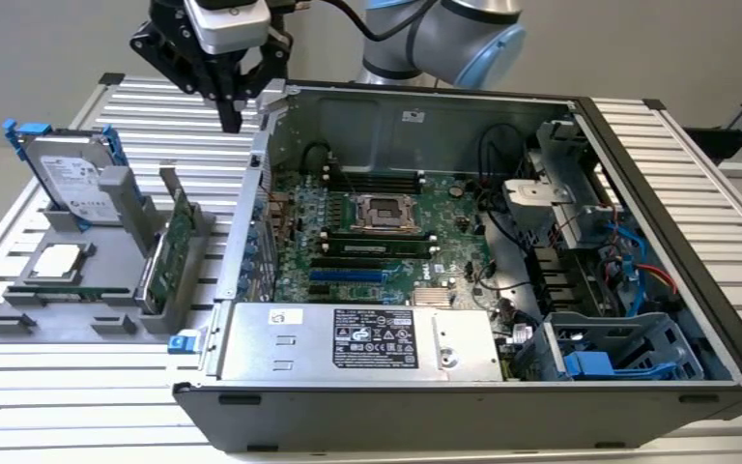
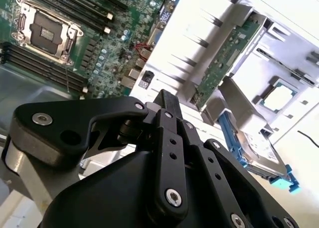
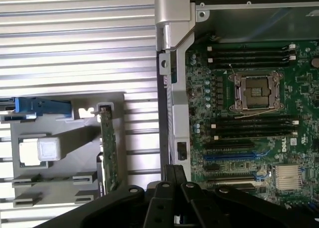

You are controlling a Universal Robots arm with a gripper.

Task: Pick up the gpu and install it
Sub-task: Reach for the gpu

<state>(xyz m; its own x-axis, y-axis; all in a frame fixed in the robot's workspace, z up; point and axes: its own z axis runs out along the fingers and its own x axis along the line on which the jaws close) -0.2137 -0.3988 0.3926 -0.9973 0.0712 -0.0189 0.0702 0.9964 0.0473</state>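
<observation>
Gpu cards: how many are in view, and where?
1. The gpu stands on edge in the gray holder, at the exterior view's left of the open computer case. Another could be hidden inside the case.

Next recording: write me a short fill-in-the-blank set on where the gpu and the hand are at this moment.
1. The gpu stands on edge in a gray holder, ___ the computer case.
2. The hand is shut and holds ___.
3. The hard drive in the same holder has ___ rails.
Missing words: outside; nothing; blue.
</observation>
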